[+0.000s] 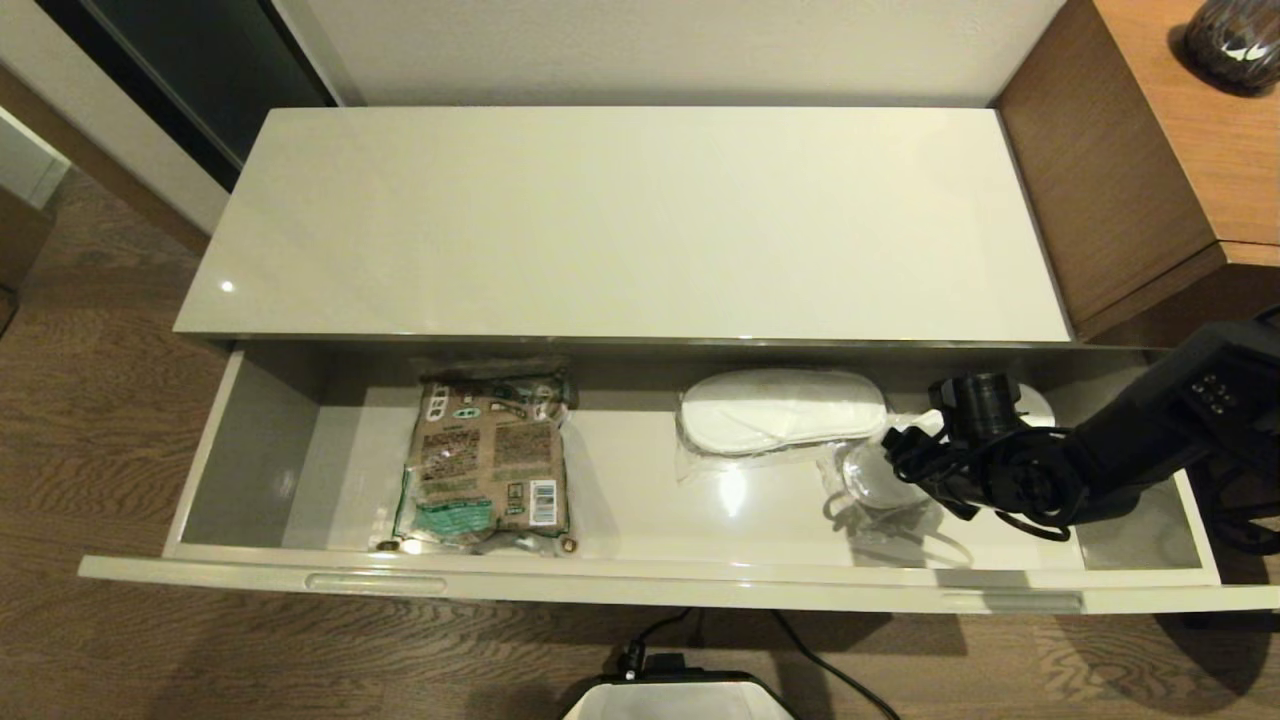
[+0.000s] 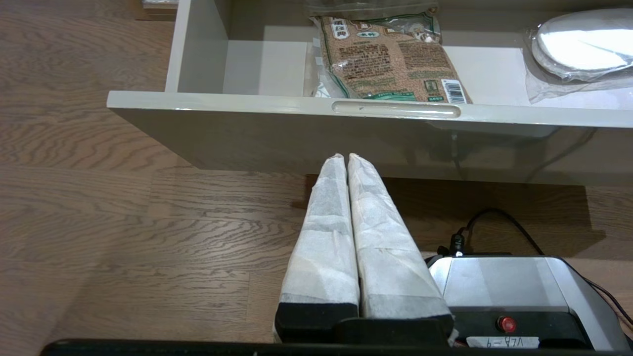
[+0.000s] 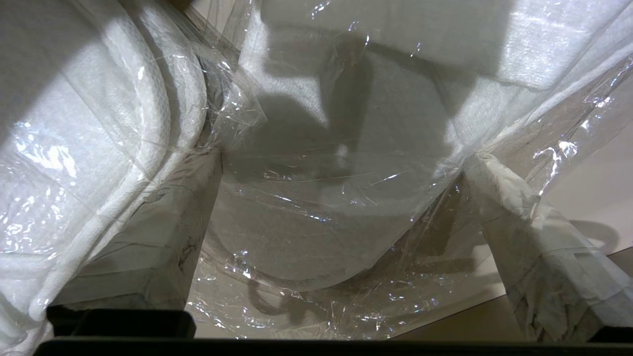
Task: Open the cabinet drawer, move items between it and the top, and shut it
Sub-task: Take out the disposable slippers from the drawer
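The cabinet drawer (image 1: 640,588) stands pulled out below the bare cream top (image 1: 620,220). A brown-and-green pouch (image 1: 488,462) lies flat in its left half. White slippers in clear wrap (image 1: 780,412) lie right of centre. My right gripper (image 1: 900,462) is down in the drawer's right end, open, its fingers (image 3: 524,237) standing either side of a second wrapped slipper (image 3: 316,207). My left gripper (image 2: 346,157) hangs shut and empty in front of and below the drawer front (image 2: 346,138). No tissue pack is in view.
A brown wooden desk (image 1: 1180,140) with a dark vase (image 1: 1235,35) adjoins the cabinet on the right. The robot base (image 1: 670,700) and its cable sit on the wood floor before the drawer. Two handle slots (image 1: 375,582) run along the front rim.
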### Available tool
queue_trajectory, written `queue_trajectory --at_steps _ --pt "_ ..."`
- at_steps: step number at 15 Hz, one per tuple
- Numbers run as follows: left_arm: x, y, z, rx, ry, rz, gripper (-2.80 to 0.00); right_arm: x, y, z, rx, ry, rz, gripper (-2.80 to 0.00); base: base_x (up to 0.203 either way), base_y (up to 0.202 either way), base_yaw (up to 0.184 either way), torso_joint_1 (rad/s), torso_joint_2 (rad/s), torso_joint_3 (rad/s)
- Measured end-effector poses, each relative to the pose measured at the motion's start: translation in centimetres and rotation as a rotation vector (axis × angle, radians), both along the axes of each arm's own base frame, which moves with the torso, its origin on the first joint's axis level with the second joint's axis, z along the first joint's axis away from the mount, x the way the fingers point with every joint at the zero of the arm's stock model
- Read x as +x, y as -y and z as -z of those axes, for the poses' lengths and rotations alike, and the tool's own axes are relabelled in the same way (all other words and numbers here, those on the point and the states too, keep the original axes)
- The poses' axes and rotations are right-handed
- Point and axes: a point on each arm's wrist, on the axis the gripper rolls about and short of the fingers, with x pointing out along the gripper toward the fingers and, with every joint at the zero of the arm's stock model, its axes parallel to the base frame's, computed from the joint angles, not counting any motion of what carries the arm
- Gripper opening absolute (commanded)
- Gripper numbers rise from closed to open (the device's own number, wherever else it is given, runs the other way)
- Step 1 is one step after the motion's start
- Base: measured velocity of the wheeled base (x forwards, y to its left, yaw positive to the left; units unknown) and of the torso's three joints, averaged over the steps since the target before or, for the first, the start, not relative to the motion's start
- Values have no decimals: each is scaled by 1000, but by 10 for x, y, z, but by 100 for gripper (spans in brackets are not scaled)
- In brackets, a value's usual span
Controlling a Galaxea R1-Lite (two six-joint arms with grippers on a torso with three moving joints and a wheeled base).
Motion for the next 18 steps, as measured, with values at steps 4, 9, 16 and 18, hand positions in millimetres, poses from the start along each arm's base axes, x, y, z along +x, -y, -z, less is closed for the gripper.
queue_trajectory --at_steps 4,9,16,18 --pt "0 0 0 0 0 1 -280 1 2 5 0 -10 6 0 0 0 0 0 0 0" --pt "0 0 0 1 0 0 -280 2 11 13 1 -29 27 0 0 0 0 0 0 0" --pt "0 0 0 1 0 0 -280 3 18 19 -3 -26 45 0 0 0 0 0 0 0" --pt "0 0 0 1 0 1 -280 3 19 20 -2 -27 49 0 0 0 0 0 0 0"
